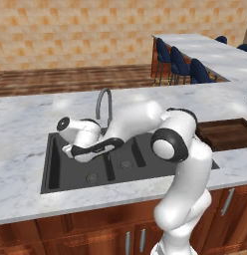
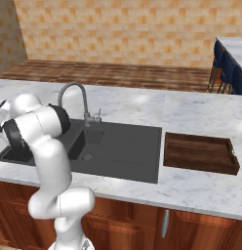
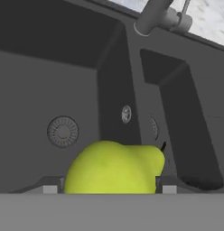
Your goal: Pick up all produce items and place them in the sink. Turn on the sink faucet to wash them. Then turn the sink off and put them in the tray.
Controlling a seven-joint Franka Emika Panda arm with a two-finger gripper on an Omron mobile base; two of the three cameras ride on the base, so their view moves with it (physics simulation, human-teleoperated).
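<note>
yellow-green fruit [image 3: 111,168] lies crosswise in the claw [image 3: 106,188], stem end right.

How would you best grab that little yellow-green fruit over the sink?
Across its round, widest middle, the fingers closing from either side. The fruit already sits between the two fingertips that way, its narrower stem end pointing off to one side, so the fat belly probably gives the firmest hold above the sink.

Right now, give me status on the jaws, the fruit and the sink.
Gripper shut on the yellow-green fruit, jaws wide around it. Fruit held over the large bowl of the sink. Faucet not running, tray bare. Nothing in the way.
</note>
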